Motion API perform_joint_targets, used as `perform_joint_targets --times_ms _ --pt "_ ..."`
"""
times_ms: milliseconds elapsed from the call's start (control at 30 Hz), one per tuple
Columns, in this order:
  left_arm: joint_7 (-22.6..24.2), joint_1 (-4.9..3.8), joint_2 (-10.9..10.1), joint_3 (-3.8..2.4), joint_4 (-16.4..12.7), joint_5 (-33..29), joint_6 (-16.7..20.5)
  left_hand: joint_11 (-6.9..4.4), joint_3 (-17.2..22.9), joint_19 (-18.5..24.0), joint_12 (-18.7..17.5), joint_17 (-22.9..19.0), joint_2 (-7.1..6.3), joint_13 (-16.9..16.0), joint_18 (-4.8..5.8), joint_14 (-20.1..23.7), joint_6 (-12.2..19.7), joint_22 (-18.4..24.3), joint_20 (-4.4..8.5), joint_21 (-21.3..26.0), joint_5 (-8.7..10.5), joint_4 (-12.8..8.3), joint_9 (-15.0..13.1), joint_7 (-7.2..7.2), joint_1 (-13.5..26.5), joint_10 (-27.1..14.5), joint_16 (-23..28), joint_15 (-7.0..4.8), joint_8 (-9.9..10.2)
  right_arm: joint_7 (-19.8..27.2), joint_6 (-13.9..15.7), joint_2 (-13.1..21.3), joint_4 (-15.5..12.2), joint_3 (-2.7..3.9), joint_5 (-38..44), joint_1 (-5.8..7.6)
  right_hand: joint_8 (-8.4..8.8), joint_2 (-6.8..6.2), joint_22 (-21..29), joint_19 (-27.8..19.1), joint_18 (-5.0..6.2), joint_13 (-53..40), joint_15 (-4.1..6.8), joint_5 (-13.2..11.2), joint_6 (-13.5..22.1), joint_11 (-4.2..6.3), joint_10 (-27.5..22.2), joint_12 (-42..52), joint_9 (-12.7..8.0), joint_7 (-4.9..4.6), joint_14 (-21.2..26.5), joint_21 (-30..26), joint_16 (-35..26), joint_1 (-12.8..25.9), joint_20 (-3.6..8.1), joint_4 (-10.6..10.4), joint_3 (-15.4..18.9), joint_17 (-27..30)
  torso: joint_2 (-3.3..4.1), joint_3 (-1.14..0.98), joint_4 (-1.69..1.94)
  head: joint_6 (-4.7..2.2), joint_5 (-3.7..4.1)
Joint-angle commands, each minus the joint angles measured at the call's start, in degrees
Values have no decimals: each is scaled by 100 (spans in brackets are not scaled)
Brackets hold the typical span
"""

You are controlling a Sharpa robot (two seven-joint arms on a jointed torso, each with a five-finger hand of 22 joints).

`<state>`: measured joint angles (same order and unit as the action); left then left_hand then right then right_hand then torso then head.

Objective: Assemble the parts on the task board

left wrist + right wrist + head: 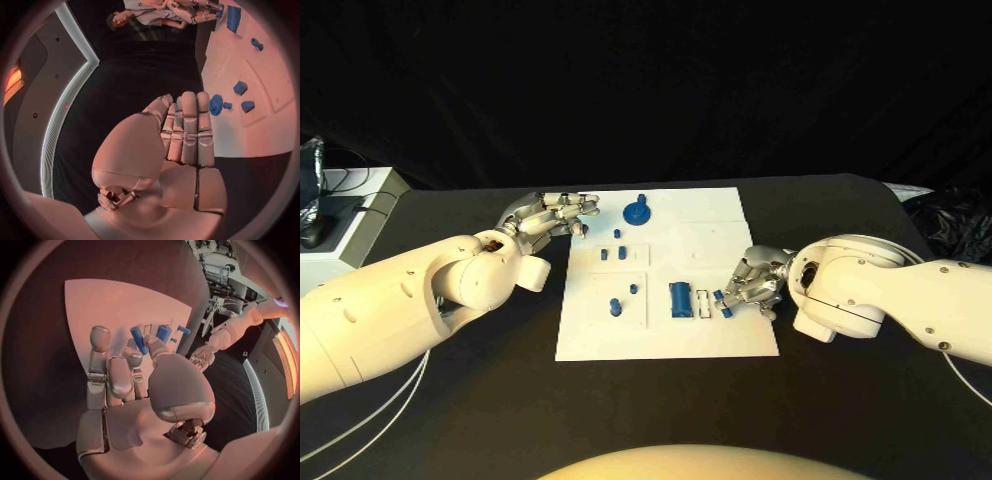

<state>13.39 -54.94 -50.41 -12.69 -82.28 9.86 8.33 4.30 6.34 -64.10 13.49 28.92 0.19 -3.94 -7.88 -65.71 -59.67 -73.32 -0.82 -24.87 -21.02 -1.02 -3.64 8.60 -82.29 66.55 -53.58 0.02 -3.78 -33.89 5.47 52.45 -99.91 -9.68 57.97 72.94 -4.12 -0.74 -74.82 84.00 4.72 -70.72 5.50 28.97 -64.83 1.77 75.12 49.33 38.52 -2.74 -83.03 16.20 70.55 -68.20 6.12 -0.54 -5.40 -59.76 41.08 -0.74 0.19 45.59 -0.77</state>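
— Several blue parts (617, 304) are seen on the white task board (668, 340), which lies in the middle of the black worktop (848, 400). A round blue disc (636, 211) is found near the far edge, and a long blue block (679, 299) is set nearer the right side.

— What is held by the right hand (750, 283)?

— A small blue piece (723, 297) appears to be pinched at its fingers (136, 360), just beside the long block and over the board's right edge. The piece is not yet seated.

— And the left hand (553, 216)?

— Nothing is held there. Its fingers (187, 130) are kept straight and close together, just off the board's far left corner, near the disc.

— Which step is judged to be in hand?

— A placing step, most likely: the pinched piece is being brought to a slot beside the block. Careful alignment over that slot would be called for next, then a gentle press down.
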Motion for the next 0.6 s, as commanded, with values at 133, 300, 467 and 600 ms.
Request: perform_joint_targets --times_ms 133,300,467,600 --pt "21 1 13 -4 -10 17 -112 6 62 -12 39 -9 6 1 1 12 23 -37 -1 26 -30 -29 -8 0 21 -55 0 35 -6 71 175 -143 77 0 -3 -2 -17 19 -1 248 35 0 -1 10 -33 42 22 42 -24 7 -3 18 -16 -13 0 910 -885 -6 -1 4 9 -3 9" --pt "20 1 13 -4 -12 17 -118 6 62 -12 39 -9 6 1 1 12 23 -37 -1 26 -30 -29 -8 0 21 -55 0 35 -6 46 118 -292 212 -2 -15 -22 -7 17 5 249 29 -4 1 2 -47 45 19 48 -78 14 -3 20 -16 20 3 859 -834 -8 1 5 2 -10 2" --pt "17 1 9 -4 -14 17 -121 6 62 -12 39 -9 6 1 1 12 23 -37 -1 26 -30 -29 -8 0 21 -55 0 35 -6 4 37 -375 307 -4 -24 -54 -11 27 24 248 26 -4 1 128 -58 46 21 51 -126 18 -3 -7 -20 22 4 819 -709 -6 1 1 8 0 -8" --pt "16 1 0 -4 -14 17 -118 6 62 -12 39 -9 6 1 1 12 23 -37 -1 26 -30 -29 -8 0 21 -55 0 35 -6 -57 -118 -388 338 -5 -14 -63 -1 77 46 245 24 4 0 133 -64 46 11 36 -178 20 -1 -38 -32 42 3 768 -505 6 -2 2 0 3 -17"
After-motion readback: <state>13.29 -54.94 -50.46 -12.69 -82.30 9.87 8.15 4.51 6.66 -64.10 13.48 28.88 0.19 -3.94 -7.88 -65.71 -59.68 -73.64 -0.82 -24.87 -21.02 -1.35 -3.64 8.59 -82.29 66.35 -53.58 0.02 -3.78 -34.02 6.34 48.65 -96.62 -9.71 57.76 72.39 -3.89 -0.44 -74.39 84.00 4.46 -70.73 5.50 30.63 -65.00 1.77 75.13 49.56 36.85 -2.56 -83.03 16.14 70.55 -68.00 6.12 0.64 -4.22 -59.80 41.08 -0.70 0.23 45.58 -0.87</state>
